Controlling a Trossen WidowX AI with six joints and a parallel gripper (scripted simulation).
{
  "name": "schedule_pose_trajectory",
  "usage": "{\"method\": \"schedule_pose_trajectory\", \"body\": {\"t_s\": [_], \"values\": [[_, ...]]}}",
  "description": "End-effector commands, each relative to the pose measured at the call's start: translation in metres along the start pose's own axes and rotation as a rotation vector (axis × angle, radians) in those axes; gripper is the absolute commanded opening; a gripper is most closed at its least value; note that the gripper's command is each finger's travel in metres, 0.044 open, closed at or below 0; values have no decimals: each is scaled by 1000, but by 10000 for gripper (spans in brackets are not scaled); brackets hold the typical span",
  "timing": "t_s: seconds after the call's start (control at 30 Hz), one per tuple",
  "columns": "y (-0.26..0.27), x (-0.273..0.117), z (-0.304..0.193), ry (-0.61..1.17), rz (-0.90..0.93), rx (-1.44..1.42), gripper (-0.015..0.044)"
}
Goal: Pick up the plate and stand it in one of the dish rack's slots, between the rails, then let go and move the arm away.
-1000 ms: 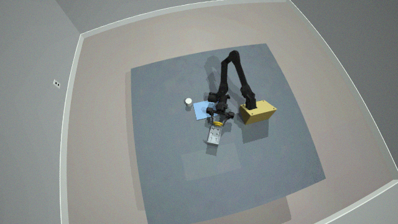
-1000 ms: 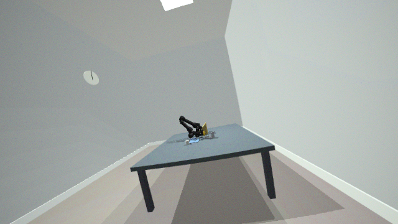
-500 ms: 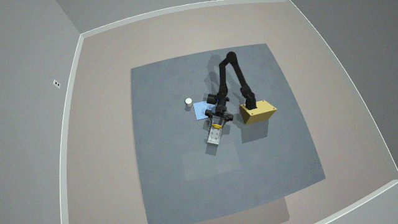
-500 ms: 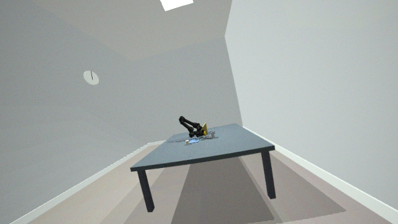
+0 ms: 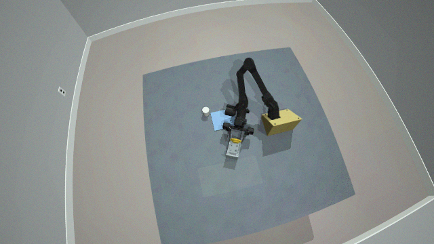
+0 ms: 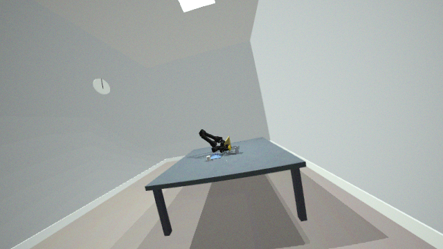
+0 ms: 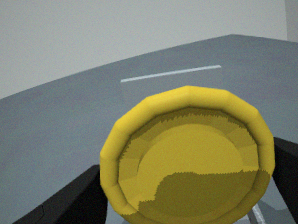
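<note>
The yellow plate (image 7: 189, 163) (image 5: 235, 139) stands on edge in my gripper (image 5: 236, 135), which is shut on it. In the overhead view the plate hangs over the near end of the grey dish rack (image 5: 233, 149). I cannot tell whether the plate touches the rails. In the far room view the arm (image 6: 212, 140) and rack (image 6: 236, 149) are tiny on the table.
A light blue mat (image 5: 220, 119) lies beside the arm, and a white cup (image 5: 205, 110) stands to its left. The arm's yellow base block (image 5: 281, 121) stands to the right of the rack. All sit on a dark grey table (image 5: 176, 169).
</note>
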State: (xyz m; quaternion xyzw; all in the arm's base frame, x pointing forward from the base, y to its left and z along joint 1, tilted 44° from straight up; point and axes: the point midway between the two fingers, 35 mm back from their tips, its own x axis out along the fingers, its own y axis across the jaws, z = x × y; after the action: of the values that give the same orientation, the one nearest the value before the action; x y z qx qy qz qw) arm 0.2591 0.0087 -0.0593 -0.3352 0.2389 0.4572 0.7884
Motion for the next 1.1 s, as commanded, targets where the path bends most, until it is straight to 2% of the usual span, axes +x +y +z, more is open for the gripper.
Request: {"method": "schedule_pose_trajectory", "body": {"t_s": [0.0,0.27,0.7,1.07], "values": [[-2,3,0,1,-3,-1,0],[-1,8,-18,0,0,1,0],[2,7,-14,9,7,13,0],[1,7,-14,9,6,8,289]]}}
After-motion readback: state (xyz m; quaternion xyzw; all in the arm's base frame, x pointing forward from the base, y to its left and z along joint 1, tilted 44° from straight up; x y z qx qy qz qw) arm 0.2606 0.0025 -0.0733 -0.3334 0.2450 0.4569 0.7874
